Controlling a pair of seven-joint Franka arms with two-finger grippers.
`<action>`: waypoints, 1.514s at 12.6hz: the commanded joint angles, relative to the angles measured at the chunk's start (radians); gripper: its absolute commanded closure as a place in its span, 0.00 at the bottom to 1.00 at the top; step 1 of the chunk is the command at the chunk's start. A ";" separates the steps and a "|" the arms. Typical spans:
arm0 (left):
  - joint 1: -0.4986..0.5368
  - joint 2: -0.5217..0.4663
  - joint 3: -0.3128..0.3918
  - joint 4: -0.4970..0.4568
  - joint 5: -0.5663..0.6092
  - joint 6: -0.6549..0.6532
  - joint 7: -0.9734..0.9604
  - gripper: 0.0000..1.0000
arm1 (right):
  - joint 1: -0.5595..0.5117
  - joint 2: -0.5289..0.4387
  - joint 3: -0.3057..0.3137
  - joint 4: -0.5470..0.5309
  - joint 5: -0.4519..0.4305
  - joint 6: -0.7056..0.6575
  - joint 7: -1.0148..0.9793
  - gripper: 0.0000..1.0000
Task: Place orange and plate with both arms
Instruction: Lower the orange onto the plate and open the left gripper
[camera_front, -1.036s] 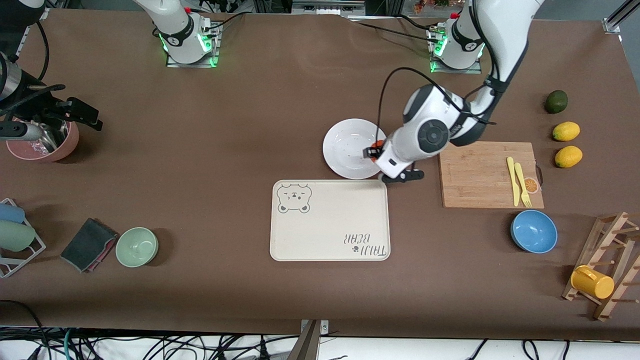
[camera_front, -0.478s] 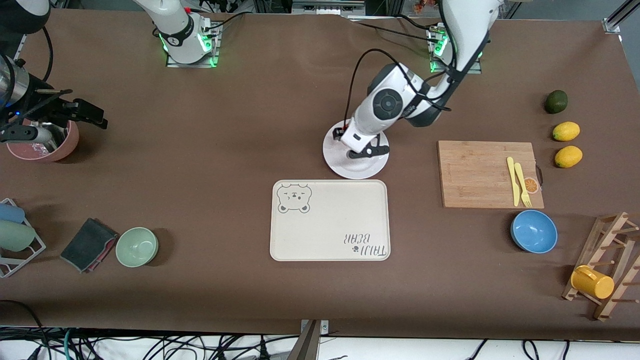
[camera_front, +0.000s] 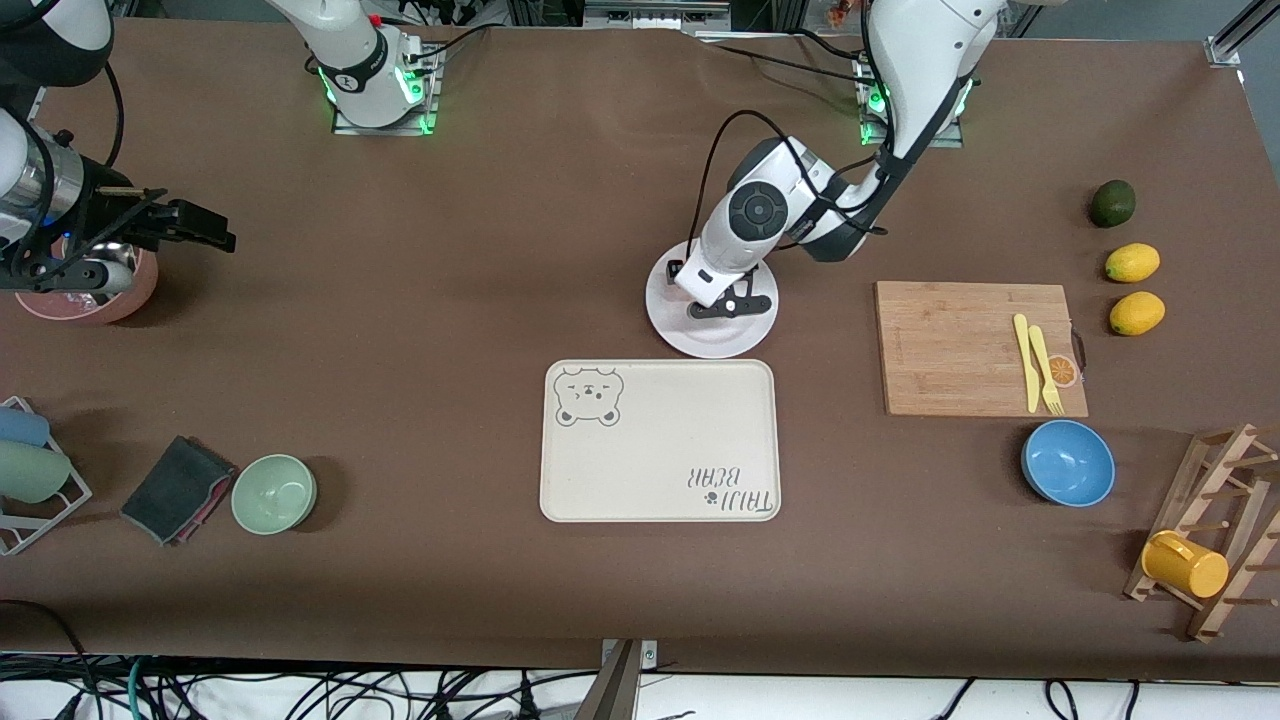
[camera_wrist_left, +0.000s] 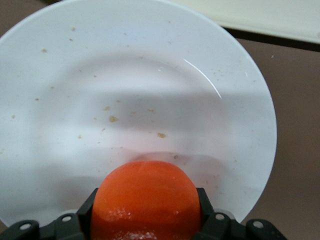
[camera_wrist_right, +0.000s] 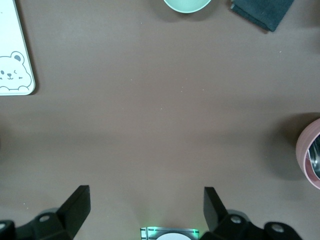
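The white plate (camera_front: 742, 335) lies mid-table, just farther from the front camera than the beige tray. My left gripper (camera_front: 700, 290) is low over the plate, shut on the orange (camera_wrist_left: 145, 187). In the left wrist view my left gripper (camera_wrist_left: 147, 196) holds the orange between both black fingers, above the plate's (camera_wrist_left: 150, 75) crumb-speckled surface near its rim. The orange is hidden by the hand in the front view. My right gripper (camera_front: 212, 237) is open and empty, up over bare table at the right arm's end, beside a pink bowl. Its fingers (camera_wrist_right: 75, 202) stand wide apart in the right wrist view.
The beige bear tray (camera_front: 660, 440) lies nearer the camera than the plate. A wooden cutting board (camera_front: 960, 350) with yellow cutlery, a blue bowl (camera_front: 1067, 462), two lemons and a dark green fruit are toward the left arm's end. A pink bowl (camera_front: 100, 295), green bowl (camera_front: 273, 492) and dark cloth (camera_front: 178, 488) are toward the right arm's end.
My left gripper has carried the orange from the plate's edge by the cutting board to over the plate, then slowed. My right gripper has drifted slightly toward the table's middle.
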 joint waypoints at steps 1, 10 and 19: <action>0.000 0.024 0.001 0.006 0.030 0.030 -0.024 0.71 | -0.001 -0.007 -0.001 0.001 0.015 -0.011 -0.017 0.00; 0.060 0.019 0.017 0.245 0.064 -0.343 -0.011 0.00 | -0.001 -0.010 0.002 0.030 0.006 0.017 -0.011 0.00; 0.330 0.015 0.017 0.493 0.161 -0.660 0.365 0.00 | 0.209 0.048 0.028 0.041 0.066 -0.030 0.000 0.00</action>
